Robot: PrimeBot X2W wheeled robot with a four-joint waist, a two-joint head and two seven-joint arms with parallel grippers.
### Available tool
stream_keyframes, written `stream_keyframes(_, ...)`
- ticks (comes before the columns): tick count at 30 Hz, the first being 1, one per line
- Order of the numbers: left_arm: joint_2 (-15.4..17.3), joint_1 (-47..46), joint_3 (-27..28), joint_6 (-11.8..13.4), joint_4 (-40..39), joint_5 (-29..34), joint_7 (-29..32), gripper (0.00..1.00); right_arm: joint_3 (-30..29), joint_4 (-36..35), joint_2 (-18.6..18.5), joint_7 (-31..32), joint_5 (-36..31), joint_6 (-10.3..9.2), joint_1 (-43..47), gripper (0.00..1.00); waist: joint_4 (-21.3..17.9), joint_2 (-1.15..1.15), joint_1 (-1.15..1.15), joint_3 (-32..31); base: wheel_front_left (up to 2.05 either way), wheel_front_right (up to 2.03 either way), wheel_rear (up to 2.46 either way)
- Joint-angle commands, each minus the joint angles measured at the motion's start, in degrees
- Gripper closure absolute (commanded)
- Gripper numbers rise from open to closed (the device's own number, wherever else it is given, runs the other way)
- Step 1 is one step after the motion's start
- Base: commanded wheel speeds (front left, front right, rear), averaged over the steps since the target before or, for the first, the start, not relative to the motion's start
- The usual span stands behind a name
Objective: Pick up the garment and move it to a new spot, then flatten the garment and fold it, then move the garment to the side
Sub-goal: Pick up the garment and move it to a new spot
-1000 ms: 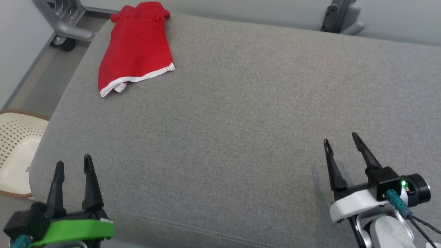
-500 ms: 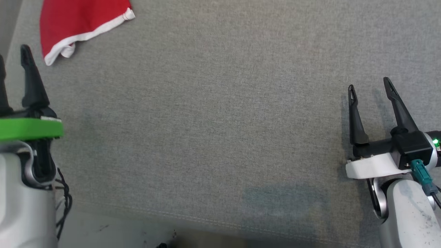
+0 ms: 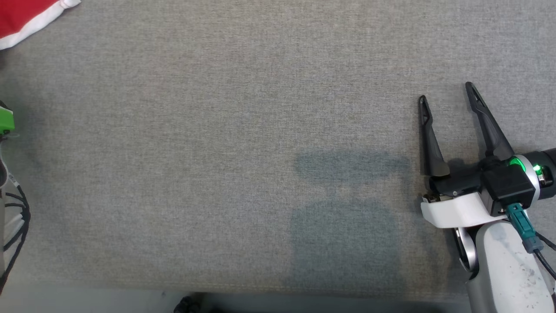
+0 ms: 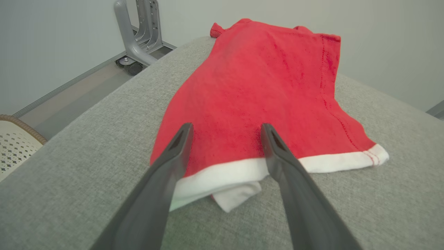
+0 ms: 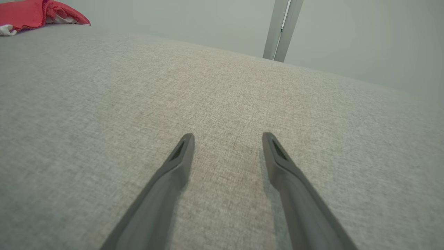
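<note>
The left gripper [image 4: 226, 128] is holding its two dark fingers spread wide, with nothing clamped between them. In the left wrist view the fingertips are lining up over the near end of the garment [image 4: 263, 86], just above its white hem band. Whether they are touching the cloth cannot be told. The right gripper [image 3: 447, 92] is likewise keeping its fingers apart and empty, hovering over bare upholstery well apart from the garment.

The garment is lying at the far left corner of the grey cushion [image 3: 217, 130], near the rounded edge. It is a red, terry-like fabric with a white band along the hem and a stitched seam running down one side. It is resting roughly flat but doubled, with a white flap sticking out from under the hem.

Judged from this layout, the first pick-up is in hand, in its approach phase, and nothing is being gripped yet. The next move is calling for the left fingers to lower onto the hem and pinch the layers. The limp cloth will probably drape and drag on the coarse weave, so it needs lifting clear before being carried toward the open middle.

Beyond the cushion edge, a pale perforated basket [image 4: 14, 146] and a grey metal frame leg [image 4: 133, 41] on a caster are standing on the floor.
</note>
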Motion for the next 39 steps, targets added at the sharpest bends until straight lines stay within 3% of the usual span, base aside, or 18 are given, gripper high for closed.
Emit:
stream_keyframes(1, 1.0, -1.6, -0.8, 0.0, 1.6, -0.8, -0.3, 0.00, -0.6, 1.6, -0.6, 1.1, -0.4, -0.10, 2.2, 0.00, -2.3, 0.65, -0.01, 1.9, 0.00, 0.00, 0.00)
stream_keyframes(10, 2.0, -5.3, -7.7, 0.0, 9.3, -4.8, -0.3, 0.00, -1.3, 0.3, -0.8, 2.1, 0.0, -0.10, 3.3, 0.00, -3.3, 0.65, -0.01, 2.5, 0.00, 0.00, 0.00)
stream_keyframes(11, 2.0, -5.5, -9.1, 0.0, 10.6, -5.3, 0.1, 0.62, -1.2, 0.2, -0.8, 2.3, 0.0, -0.10, 3.1, 0.00, -3.3, 0.65, -0.01, 2.1, 0.00, 0.00, 0.00)
stream_keyframes(12, 2.1, -5.6, -9.6, 0.0, 11.3, -5.5, 0.3, 0.97, -1.1, 0.1, -0.9, 2.3, 0.0, -0.10, 3.0, 0.00, -3.3, 0.65, -0.01, 1.8, 0.00, 0.00, 0.00)
stream_keyframes(13, 2.1, -5.8, -10.2, 0.0, 11.9, -6.0, 0.4, 1.00, -1.0, 0.1, -0.9, 2.2, 0.1, -0.10, 2.9, 0.00, -3.2, 0.65, -0.01, 1.5, 0.00, 0.00, 0.00)
stream_keyframes(17, 2.5, -6.2, -12.1, 0.0, 11.1, -8.0, 0.4, 1.00, -0.9, 0.5, -0.7, 1.8, 0.8, -0.10, 2.6, 0.00, -2.9, 0.65, -0.01, -0.6, 0.00, 0.00, 0.00)
stream_keyframes(25, 4.9, -1.2, -15.0, 0.0, -0.3, -8.9, -1.5, 1.00, -0.2, 5.5, -0.2, 0.2, 5.0, -0.10, 2.5, 0.00, -3.2, 0.65, -0.01, -10.3, 0.00, 0.00, 0.00)
stream_keyframes(33, 2.7, 9.2, -14.3, 0.0, -15.2, -6.8, -1.5, 1.00, 1.4, 8.7, -0.2, -0.2, 11.5, -0.10, 4.4, 0.00, -6.0, 0.65, -0.01, -20.9, 0.00, 0.00, 0.00)
stream_keyframes(36, 1.3, 13.9, -16.6, 1.6, -23.2, -5.8, -0.7, 1.00, 1.8, 8.8, -0.2, -0.2, 13.3, -0.10, 5.8, 0.00, -7.6, 0.65, -0.01, -24.0, 0.00, 0.00, 0.00)
stream_keyframes(39, 0.1, 17.9, -19.3, 4.9, -32.0, -4.4, 0.6, 1.00, 1.5, 9.0, -0.2, -0.2, 14.4, -0.10, 7.3, 0.00, -9.3, 0.65, -0.01, -26.6, 0.00, 0.00, 0.00)
